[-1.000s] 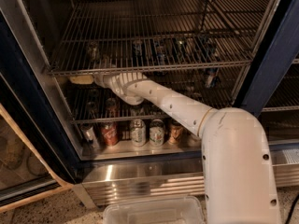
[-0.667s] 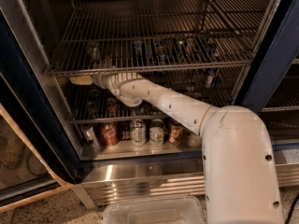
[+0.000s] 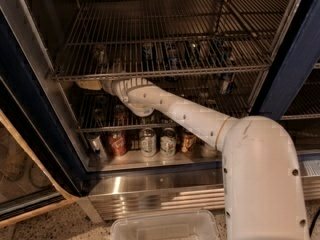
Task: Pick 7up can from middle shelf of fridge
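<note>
The fridge (image 3: 292, 64) stands open with its wire racks in view. My white arm reaches in from the lower right, under the upper rack and above the middle shelf (image 3: 100, 129). My gripper (image 3: 91, 84) is at the far left of that space, just below the upper rack's front rail. Several cans on the middle shelf show dimly through the upper rack. One pale can (image 3: 100, 55) stands just behind the gripper, and it may be the 7up can. Bluish cans (image 3: 172, 54) stand further right. I cannot see whether the gripper touches any can.
The bottom shelf holds a row of cans: a red one (image 3: 117, 144), two green-and-white ones (image 3: 148, 141) and others. A ribbed steel base panel (image 3: 150, 196) runs below. A clear plastic bin (image 3: 165, 226) sits in front. An open glass door (image 3: 20, 134) is at the left.
Almost nothing differs. The wrist has crept a little to the right, still under the upper rack.
</note>
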### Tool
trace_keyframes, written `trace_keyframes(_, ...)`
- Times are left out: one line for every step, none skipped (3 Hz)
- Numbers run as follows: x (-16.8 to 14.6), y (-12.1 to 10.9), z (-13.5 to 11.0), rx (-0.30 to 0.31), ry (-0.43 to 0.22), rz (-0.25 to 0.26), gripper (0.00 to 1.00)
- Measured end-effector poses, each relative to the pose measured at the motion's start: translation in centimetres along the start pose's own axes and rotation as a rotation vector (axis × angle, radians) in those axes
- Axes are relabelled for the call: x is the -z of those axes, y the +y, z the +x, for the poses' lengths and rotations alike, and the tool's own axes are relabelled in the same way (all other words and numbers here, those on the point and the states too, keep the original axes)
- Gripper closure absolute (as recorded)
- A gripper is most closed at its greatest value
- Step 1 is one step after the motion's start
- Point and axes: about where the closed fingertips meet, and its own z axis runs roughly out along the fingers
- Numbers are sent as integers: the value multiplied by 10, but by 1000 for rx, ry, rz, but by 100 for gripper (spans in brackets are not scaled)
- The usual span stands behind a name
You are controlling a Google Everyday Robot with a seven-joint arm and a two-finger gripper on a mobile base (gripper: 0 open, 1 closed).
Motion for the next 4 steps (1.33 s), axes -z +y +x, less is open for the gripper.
trace_keyframes(29,-18,-11,0,4,50,14)
trace_keyframes(59,-36,-23,4,20,109,14)
trace_keyframes(64,-56,-24,9,57,125,0)
trace_keyframes(59,-57,-22,9,49,129,3)
